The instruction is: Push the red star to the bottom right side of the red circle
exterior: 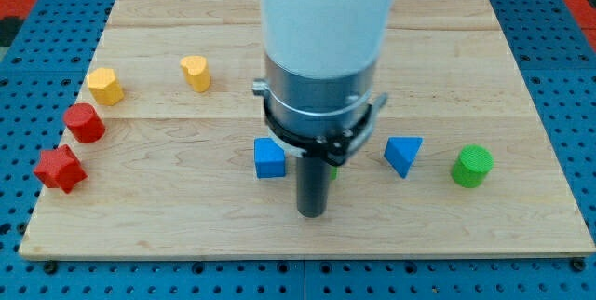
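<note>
The red star (60, 169) lies near the board's left edge, low in the view. The red circle (85, 123) stands just above and to the right of it, a small gap between them. My tip (311, 214) is down on the board near the bottom middle, far to the right of both red blocks, just right of and below the blue cube (269, 158).
A yellow hexagon (105, 87) and a yellow heart (196, 73) sit in the upper left. A blue triangle (403, 155) and a green cylinder (472, 166) are at the right. A sliver of a green block (333, 171) shows behind the rod. The wooden board (466, 235) lies on a blue pegboard.
</note>
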